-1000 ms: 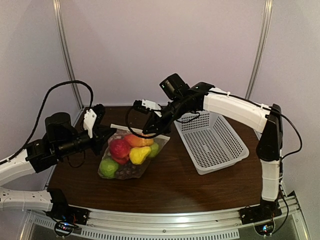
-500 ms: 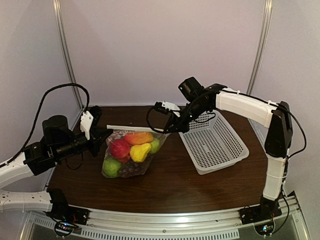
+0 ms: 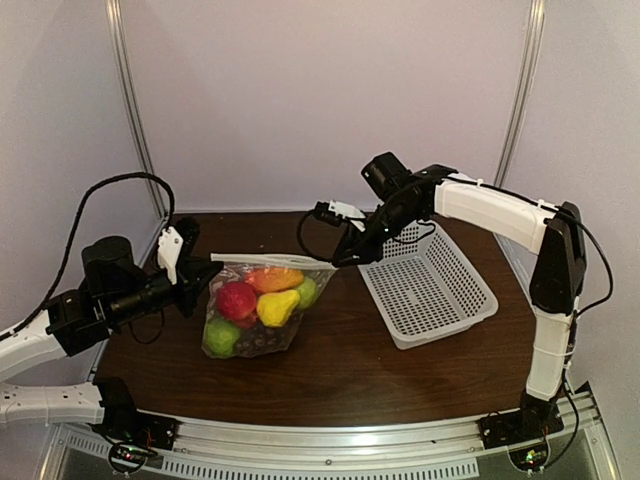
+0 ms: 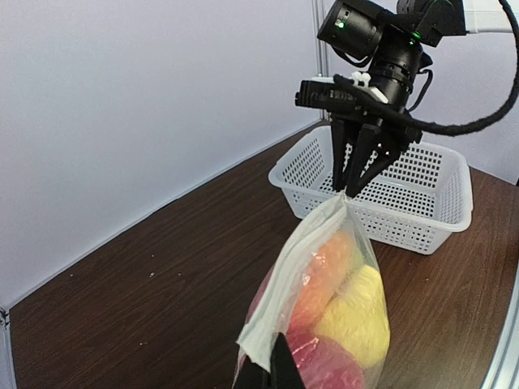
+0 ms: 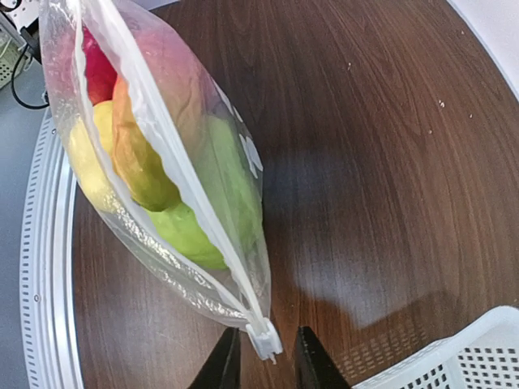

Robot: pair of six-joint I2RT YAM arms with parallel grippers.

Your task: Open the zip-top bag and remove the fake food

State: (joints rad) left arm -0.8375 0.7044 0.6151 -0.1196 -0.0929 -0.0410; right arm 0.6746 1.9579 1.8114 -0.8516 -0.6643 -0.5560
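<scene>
I see the zip-top bag (image 3: 285,335), clear and crinkly, stretched between both arms over the table (image 3: 350,380). The fake food (image 3: 240,298) bulges red, yellow and green inside. My left wrist view shows the left gripper (image 4: 272,366) clamped on one top corner. The right wrist view shows the right gripper (image 5: 266,344) slightly parted, with the zipper end between its fingers and gaps either side. A white basket (image 3: 430,285) sits just beyond it.

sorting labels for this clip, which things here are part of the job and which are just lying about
Part of the job: bag; plastic fruit inside it; left gripper, shut on one end of the bag; right gripper at the other end.
Just lying about: white basket, apart from the bag; table.
</scene>
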